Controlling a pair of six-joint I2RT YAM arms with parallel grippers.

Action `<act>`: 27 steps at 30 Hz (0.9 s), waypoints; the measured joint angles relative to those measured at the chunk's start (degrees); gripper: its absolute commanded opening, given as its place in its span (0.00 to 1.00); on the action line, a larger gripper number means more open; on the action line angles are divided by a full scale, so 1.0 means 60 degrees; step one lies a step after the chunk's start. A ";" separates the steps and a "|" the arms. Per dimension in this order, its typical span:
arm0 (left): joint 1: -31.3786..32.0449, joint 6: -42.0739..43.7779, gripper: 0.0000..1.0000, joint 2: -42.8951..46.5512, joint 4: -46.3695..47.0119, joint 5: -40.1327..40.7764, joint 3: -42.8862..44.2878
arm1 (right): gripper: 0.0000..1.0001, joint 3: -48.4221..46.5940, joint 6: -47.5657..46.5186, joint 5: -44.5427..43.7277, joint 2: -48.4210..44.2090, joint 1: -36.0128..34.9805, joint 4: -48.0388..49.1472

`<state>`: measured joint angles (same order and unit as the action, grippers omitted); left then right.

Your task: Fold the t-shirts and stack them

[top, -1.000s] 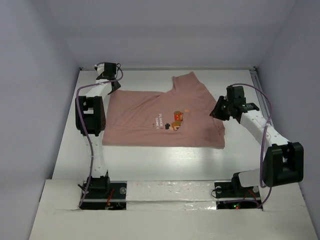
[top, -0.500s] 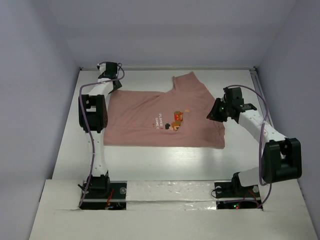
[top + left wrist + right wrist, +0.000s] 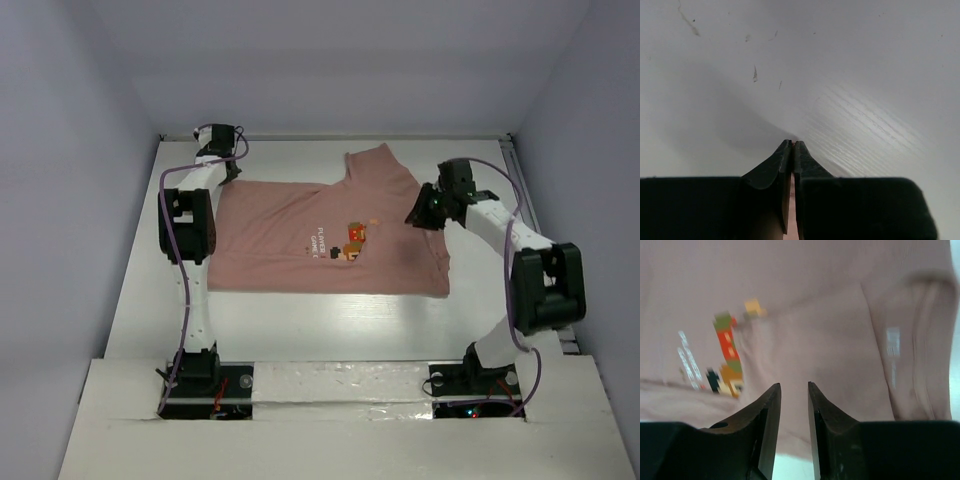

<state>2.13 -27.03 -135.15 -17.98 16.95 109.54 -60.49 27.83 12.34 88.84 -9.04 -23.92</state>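
1. Left gripper point(image 3: 792, 144): at the far-left corner of the shirt. Jaws are pressed together with a pink sliver between them, apparently a thin pinch of cloth. Risk: so slight a hold may slip on lifting.
2. T-shirt point(image 3: 300, 240): dusty pink, lying flat on the table point(image 3: 300, 325) between the arms, chest graphic point(image 3: 352, 240) facing up.
3. Right gripper point(image 3: 794, 385): jaws spread, holding nothing, poised over the shirt's right side near the sleeve seam. Risk: closing here may catch one layer only, or bunch the fabric.
4. Surroundings: pale walls close by. A purple cable point(image 3: 162, 210) loops along each arm and is the likeliest snag.
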 measured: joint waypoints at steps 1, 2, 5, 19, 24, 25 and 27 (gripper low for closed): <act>0.0000 -0.0007 0.00 0.0000 -0.0011 0.0007 0.0000 | 0.36 -0.0455 0.0022 -0.0066 0.0426 0.0000 0.0036; 0.0000 -0.0015 0.00 0.0000 -0.0007 0.0015 -0.0004 | 0.36 -0.0962 0.0036 -0.0153 0.0903 0.0000 0.0146; 0.0000 -0.0087 0.00 0.0080 0.0113 0.0040 -0.0204 | 0.44 -0.3595 0.0051 -0.0561 0.3071 0.0000 0.0539; 0.0000 -0.0412 0.00 0.0692 0.0033 -0.0317 -0.0969 | 0.62 -1.4258 0.0328 -0.0998 1.1515 0.0324 0.0324; 0.0000 -0.0412 0.00 0.0692 0.0066 -0.0404 -0.1009 | 0.59 -1.4968 0.0525 -0.0601 1.1916 0.0579 0.0386; 0.0000 -0.0412 0.00 0.0692 0.0080 -0.0415 -0.1009 | 0.57 -1.4965 0.0630 -0.0477 1.1956 0.0630 0.0430; 0.0000 -0.0408 0.00 0.0692 0.0073 -0.0430 -0.1009 | 0.54 -1.4965 0.0845 -0.0284 1.2050 0.0685 0.0554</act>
<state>2.13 -29.47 -131.00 -17.54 14.37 103.48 -150.28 32.91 10.63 161.14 -4.93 -20.60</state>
